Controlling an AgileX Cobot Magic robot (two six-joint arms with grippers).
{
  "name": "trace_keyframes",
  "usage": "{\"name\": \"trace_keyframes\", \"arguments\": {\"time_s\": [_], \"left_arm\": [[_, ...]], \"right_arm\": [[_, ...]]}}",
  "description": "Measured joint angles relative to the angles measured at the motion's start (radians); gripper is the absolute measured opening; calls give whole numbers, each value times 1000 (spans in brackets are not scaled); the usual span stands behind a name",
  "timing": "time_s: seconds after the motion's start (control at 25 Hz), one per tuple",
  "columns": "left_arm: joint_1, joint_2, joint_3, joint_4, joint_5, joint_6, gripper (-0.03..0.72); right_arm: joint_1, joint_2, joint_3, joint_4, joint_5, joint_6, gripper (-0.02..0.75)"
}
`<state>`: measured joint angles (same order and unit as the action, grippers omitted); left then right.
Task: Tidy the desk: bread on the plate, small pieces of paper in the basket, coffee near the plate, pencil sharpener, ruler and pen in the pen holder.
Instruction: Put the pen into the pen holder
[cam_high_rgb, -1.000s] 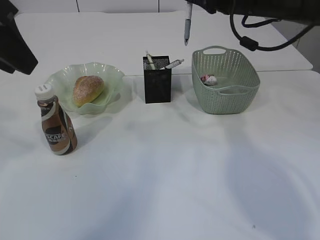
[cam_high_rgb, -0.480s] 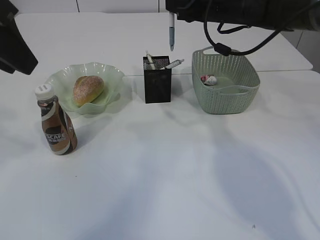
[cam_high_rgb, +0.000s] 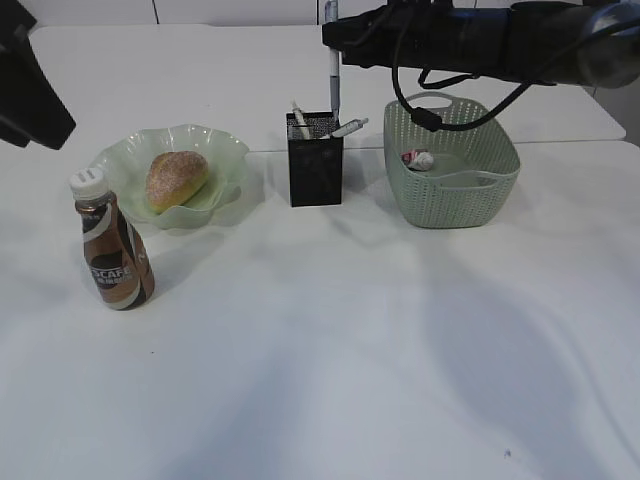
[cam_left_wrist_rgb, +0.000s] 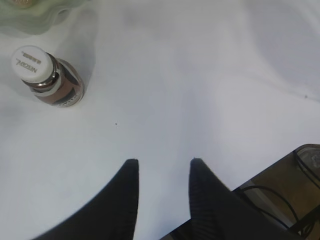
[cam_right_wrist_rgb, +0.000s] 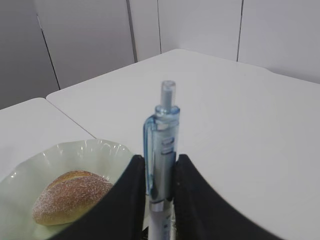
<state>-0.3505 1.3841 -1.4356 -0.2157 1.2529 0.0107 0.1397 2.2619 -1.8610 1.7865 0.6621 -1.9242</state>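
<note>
My right gripper (cam_high_rgb: 333, 35) (cam_right_wrist_rgb: 157, 159) is shut on a clear blue pen (cam_high_rgb: 333, 85) (cam_right_wrist_rgb: 162, 145), which it holds upright. The pen's lower tip is at the back right of the black mesh pen holder's (cam_high_rgb: 315, 165) opening. Two slim things stick out of the holder; the ruler and pencil sharpener cannot be made out. The bread (cam_high_rgb: 176, 180) (cam_right_wrist_rgb: 70, 197) lies in the wavy green plate (cam_high_rgb: 225, 150) (cam_right_wrist_rgb: 95, 150). The coffee (cam_high_rgb: 113, 255) (cam_left_wrist_rgb: 47, 77) stands in front of the plate's left side. My left gripper (cam_left_wrist_rgb: 161, 161) hangs open over bare desk (cam_high_rgb: 330, 340).
The sage-green basket (cam_high_rgb: 490, 180) stands right of the pen holder with crumpled paper (cam_high_rgb: 417, 159) inside. The right arm and its cables (cam_high_rgb: 480, 40) stretch over the basket's back. The left arm (cam_high_rgb: 25, 90) is dark at the far left edge.
The right arm has carried the pen leftward and lower, from above the gap between holder and basket to the holder's opening. The left arm has not moved.
</note>
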Motion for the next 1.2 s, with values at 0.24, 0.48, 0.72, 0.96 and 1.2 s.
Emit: {"name": "trace_keyframes", "arguments": {"time_s": [0.24, 0.48, 0.72, 0.96, 1.2], "left_arm": [[0, 0, 0, 8, 0, 0, 237], [0, 0, 0, 31, 0, 0, 237], [0, 0, 0, 33, 0, 0, 237], [0, 0, 0, 33, 0, 0, 237], [0, 0, 0, 33, 0, 0, 237]], "right_arm": [[0, 12, -6, 0, 0, -33, 155], [0, 48, -54, 2, 29, -87, 154], [0, 103, -111, 2, 47, -89, 154], [0, 155, -170, 2, 54, -92, 155], [0, 201, -230, 2, 64, -92, 154]]}}
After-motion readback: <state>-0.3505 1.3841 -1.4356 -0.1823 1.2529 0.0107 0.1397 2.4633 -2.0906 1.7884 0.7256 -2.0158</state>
